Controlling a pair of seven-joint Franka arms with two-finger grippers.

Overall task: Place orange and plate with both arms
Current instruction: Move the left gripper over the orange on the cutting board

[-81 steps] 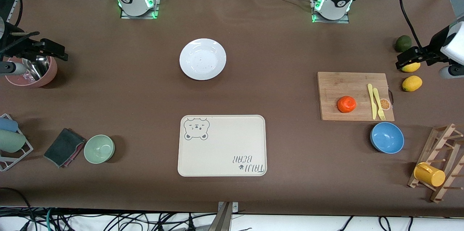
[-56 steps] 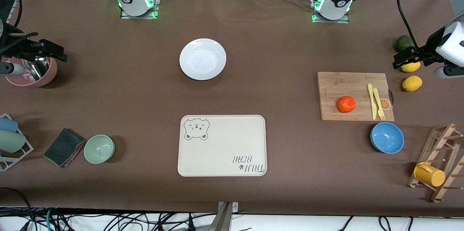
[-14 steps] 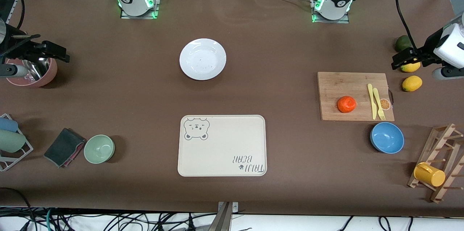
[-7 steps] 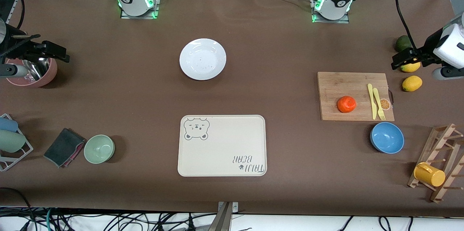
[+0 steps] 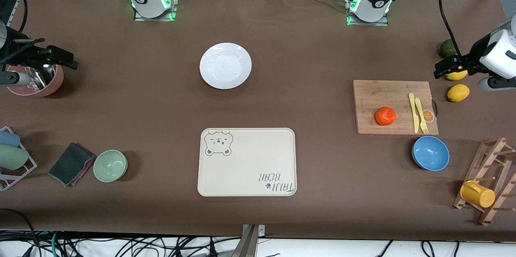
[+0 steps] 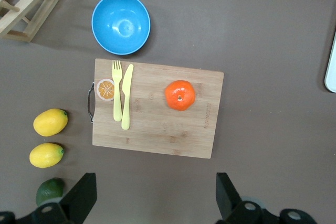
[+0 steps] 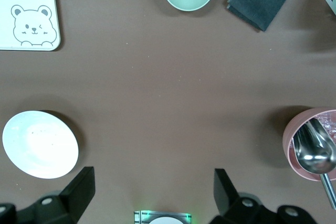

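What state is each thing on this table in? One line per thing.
Orange: whole, on the cutting board.
Plate: bare, upright on the table.
Tray: bare.
Blue bowl: upright, bare.
Green bowl: upright, bare.
Left gripper: open, holding nothing.
Right gripper: open, holding nothing.

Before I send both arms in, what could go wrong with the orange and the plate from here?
1. The orange sits loose on the cutting board beside the yellow knife and fork; the open left gripper, now over the lemons, might nudge it rolling or clip the cutlery.
2. The plate lies flat on the table, so the open right gripper, over the pink bowl, may slip off its shallow rim.
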